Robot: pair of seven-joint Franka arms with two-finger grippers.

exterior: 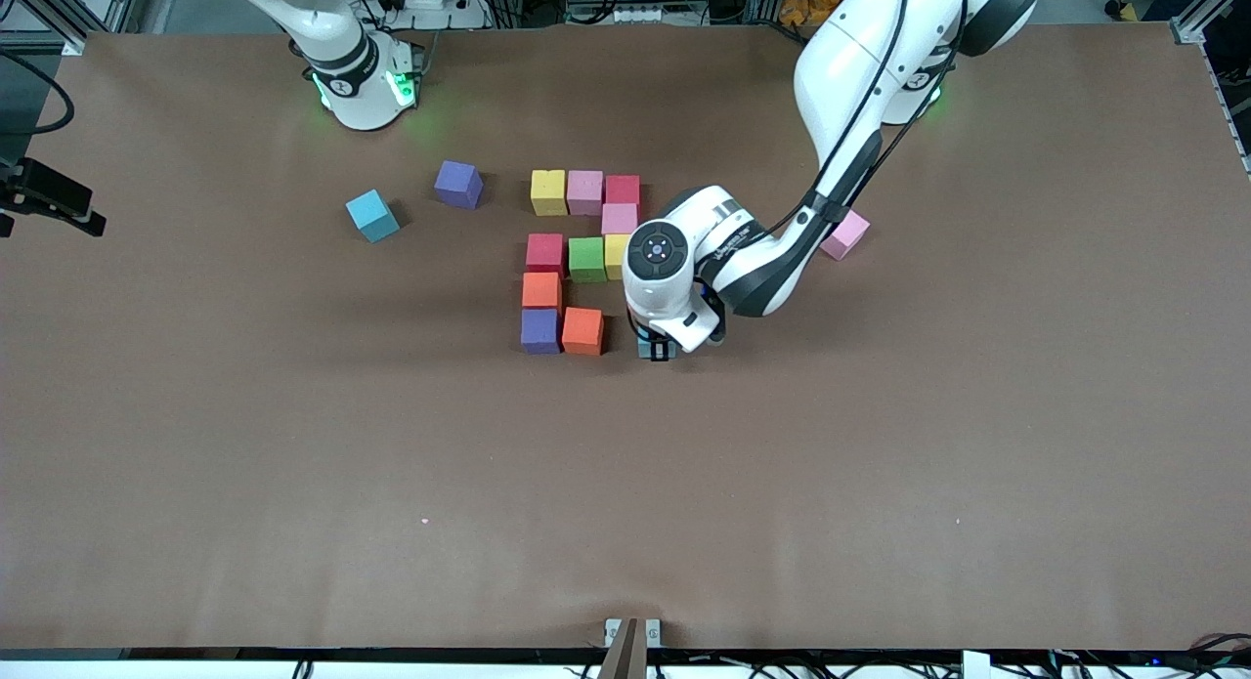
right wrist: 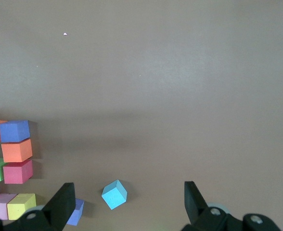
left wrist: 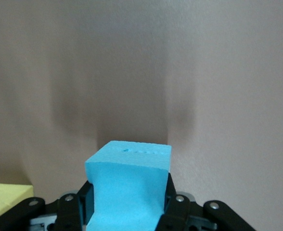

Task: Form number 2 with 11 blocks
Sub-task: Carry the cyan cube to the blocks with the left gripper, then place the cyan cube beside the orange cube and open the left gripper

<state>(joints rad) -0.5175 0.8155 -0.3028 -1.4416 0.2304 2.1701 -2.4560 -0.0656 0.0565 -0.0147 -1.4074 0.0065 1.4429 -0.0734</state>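
The number 2 [exterior: 582, 259] sits mid-counter, and it's nearly whole: yellow, pink and red across the row nearest the arms' bases, a pink cube under the red, then red, green and yellow through the middle, orange below the red, and purple with orange along the row nearest the front camera. That last row shows just two cubes, with bare brown counter [exterior: 293, 464] past the orange one toward the left arm's end. Right over that gap hangs the left claw [exterior: 660, 350], pinching a cyan block [left wrist: 128, 185] between its pads; in the front view the white wrist covers almost all of that block. The right claw [right wrist: 129, 204] waits up high with fingers spread wide, its arm cut off at the frame edge. Loose blocks lie apart: a cyan cube [exterior: 372, 215], a purple cube [exterior: 458, 184], and a pink cube [exterior: 846, 234] partly tucked under the left arm.
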